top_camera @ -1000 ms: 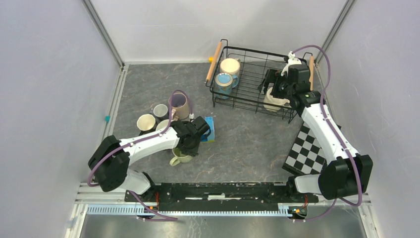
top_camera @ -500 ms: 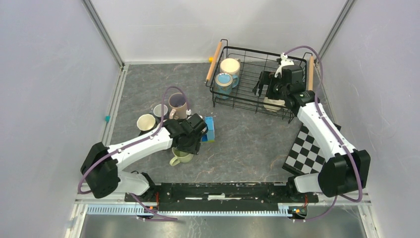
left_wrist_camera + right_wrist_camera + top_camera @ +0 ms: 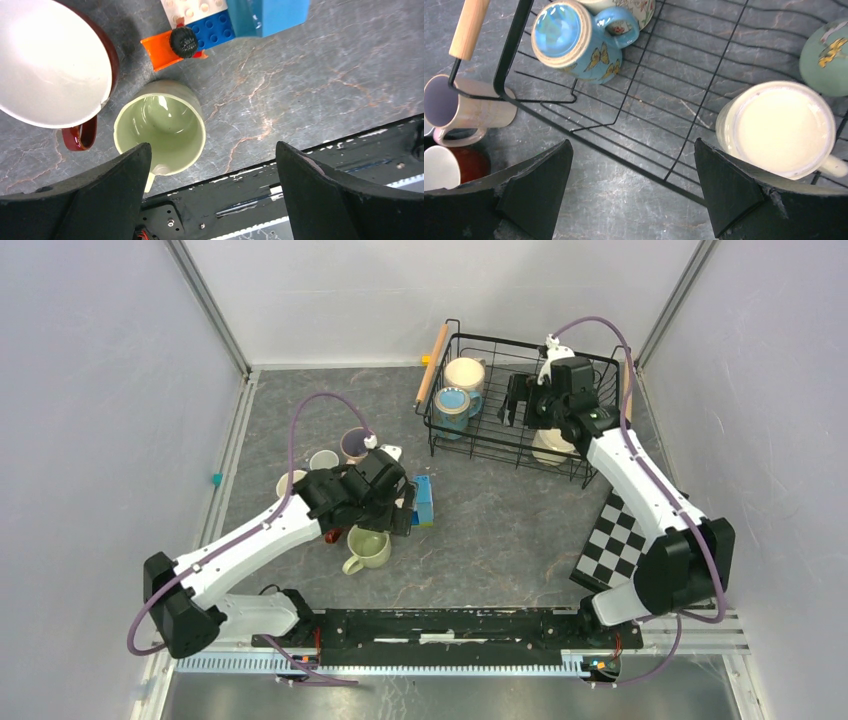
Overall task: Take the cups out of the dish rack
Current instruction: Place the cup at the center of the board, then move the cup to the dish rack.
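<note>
The dish rack (image 3: 490, 447) stands at the back right. It holds a cream cup (image 3: 465, 373), a blue cup (image 3: 452, 405) and, at its near right, another cream cup (image 3: 553, 446). My right gripper (image 3: 525, 408) hovers open over the rack's middle. In the right wrist view the blue cup (image 3: 569, 40), the cream cup (image 3: 781, 127) and a teal cup (image 3: 826, 55) lie within the rack's wire (image 3: 512, 45), with nothing between the right gripper (image 3: 633, 145) fingers. My left gripper (image 3: 212, 150) is open above a pale green mug (image 3: 160, 127), which stands upright on the table beside a dark red mug (image 3: 50, 60).
Pink-beige (image 3: 355, 445), grey (image 3: 322, 460) and cream (image 3: 290, 483) mugs cluster left of centre. A blue-and-orange toy block (image 3: 215, 25) lies just beyond the green mug. A checkered board (image 3: 615, 540) sits at the near right. The arms' black base rail (image 3: 300, 180) runs along the near edge.
My left gripper has opened, let go of the pale green mug and lifted off it. My right gripper has moved left across the rack, away from the near-right cream cup.
</note>
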